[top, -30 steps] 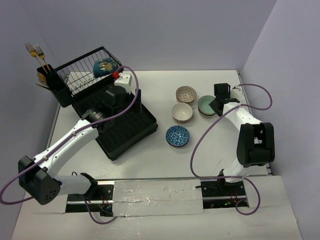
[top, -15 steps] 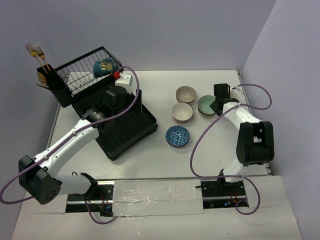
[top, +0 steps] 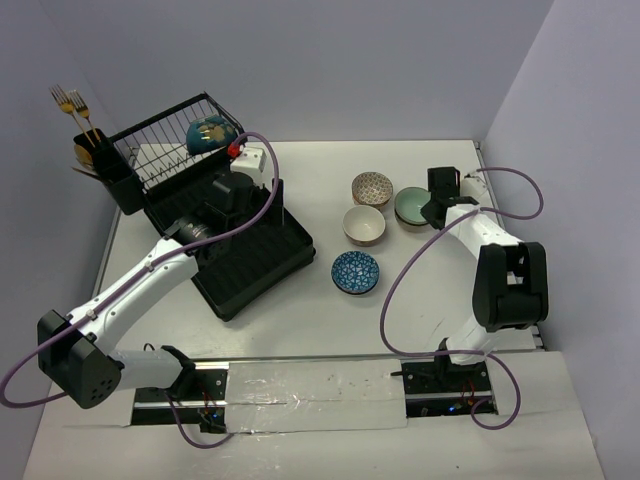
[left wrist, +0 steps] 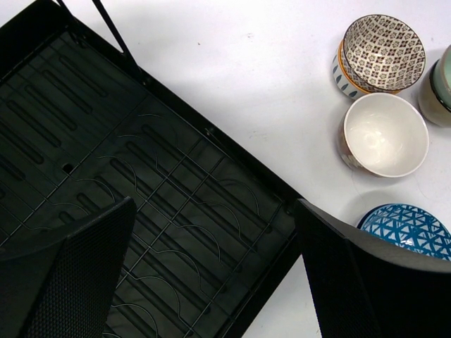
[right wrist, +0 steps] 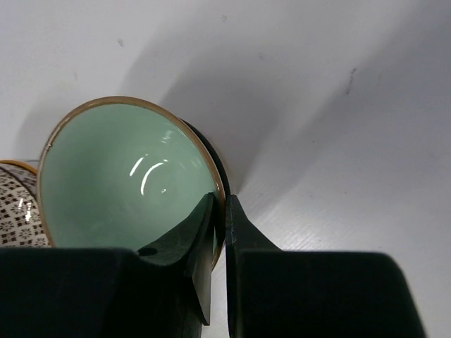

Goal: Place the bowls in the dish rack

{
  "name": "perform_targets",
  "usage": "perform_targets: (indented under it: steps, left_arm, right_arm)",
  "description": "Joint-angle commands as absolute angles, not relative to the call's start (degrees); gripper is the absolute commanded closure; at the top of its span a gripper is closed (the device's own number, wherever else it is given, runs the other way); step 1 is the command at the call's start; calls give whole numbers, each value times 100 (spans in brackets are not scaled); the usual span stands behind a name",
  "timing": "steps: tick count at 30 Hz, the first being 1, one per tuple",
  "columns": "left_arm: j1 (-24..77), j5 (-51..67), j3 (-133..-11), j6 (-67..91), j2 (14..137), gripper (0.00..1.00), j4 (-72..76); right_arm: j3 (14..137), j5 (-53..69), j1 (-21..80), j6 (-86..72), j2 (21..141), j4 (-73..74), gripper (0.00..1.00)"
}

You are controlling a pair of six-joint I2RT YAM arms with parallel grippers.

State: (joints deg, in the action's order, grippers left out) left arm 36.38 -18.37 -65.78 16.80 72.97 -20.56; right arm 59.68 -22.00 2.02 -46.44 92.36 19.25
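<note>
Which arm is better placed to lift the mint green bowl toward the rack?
Right. The right hand pinches the mint green bowl at its rim; the left hand hangs open over the dish rack.

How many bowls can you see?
At least 7. A teal bowl stands in the dish rack. Right of it are a patterned bowl farthest back, a mint green bowl pinched by the right gripper, a cream bowl, and a blue bowl nearest the arms. The patterned and mint green bowls each sit on another, partly hidden bowl.
</note>
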Motion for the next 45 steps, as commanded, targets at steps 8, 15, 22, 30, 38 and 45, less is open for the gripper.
perform_targets:
  steps: [8, 15, 22, 30, 38, 45]
  left_arm:
    - [3691, -1907, -6601, 1661, 7339, 1, -1986]
    - [3709, -1837, -6574, 1617, 7330, 1, -1934]
    - [3797, -1723, -6469, 1380, 7216, 1, -1793]
    - [4192, -942, -5837, 195, 6716, 1, -1056]
    - [4868, -79, -5809, -1359, 6495, 1, -1010]
    - [5458, 140, -6002, -2565, 6653, 1, -1326]
  right_arm:
    - [5959, -2514, 281, -4369, 8579, 1608, 100]
    - [5757, -2558, 422, -4175, 8139, 1336, 100]
    - [5695, -2540, 571, -3912, 7691, 1143, 100]
    - [5923, -2040, 1334, -3367, 7049, 1248, 100]
    - [6644, -1390, 2311, -2620, 7014, 2144, 100]
    - [6934, -844, 2821, -2207, 6987, 2575, 100]
